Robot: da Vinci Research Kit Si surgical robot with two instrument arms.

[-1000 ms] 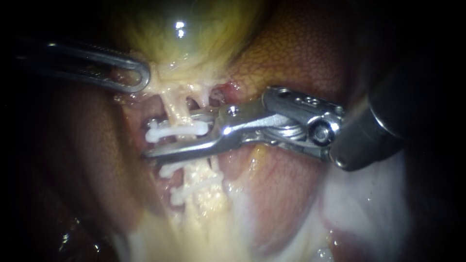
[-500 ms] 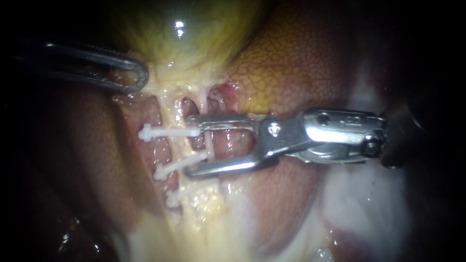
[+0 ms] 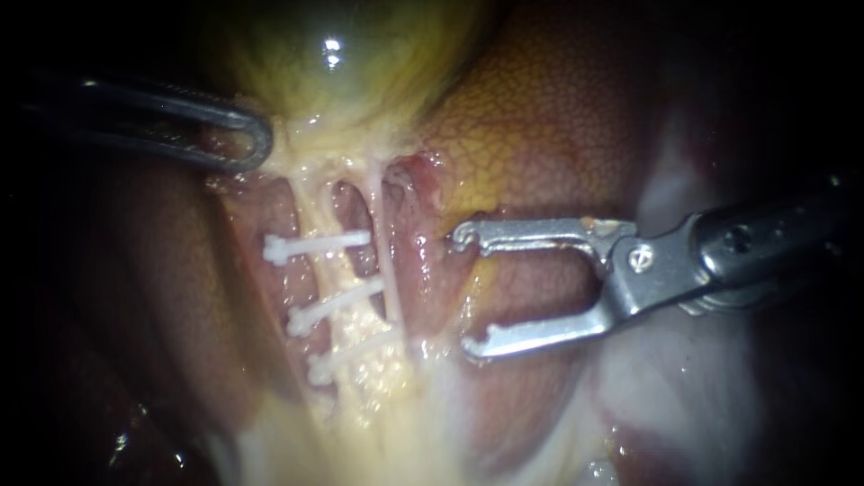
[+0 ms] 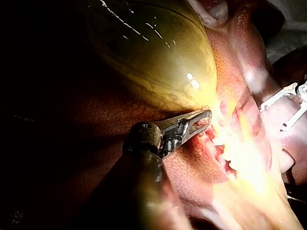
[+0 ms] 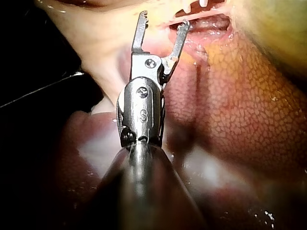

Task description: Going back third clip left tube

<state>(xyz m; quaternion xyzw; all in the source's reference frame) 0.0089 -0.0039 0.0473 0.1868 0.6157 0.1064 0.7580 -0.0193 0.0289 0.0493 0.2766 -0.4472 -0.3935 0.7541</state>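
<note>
Wide and empty: that is how the right tool (image 3: 466, 292) is seen, poised over the liver (image 3: 540, 117). Trouble could be caused here by its hooked tips. If the tool is swung sideways instead of being drawn straight along its shaft, the thin right tube (image 3: 385, 261) could be snagged or the liver scraped. The gallbladder (image 3: 360, 72) is gripped at its neck by the left tool (image 3: 261, 144), jaws closed on it; a harder pull there could strain the clipped tube. Three clips are counted across the left tube (image 3: 317, 209), the uppermost clip (image 3: 315, 245) nearest the gallbladder. All three are found well apart from the open tips, with the right tube strung between them and the tool.
</note>
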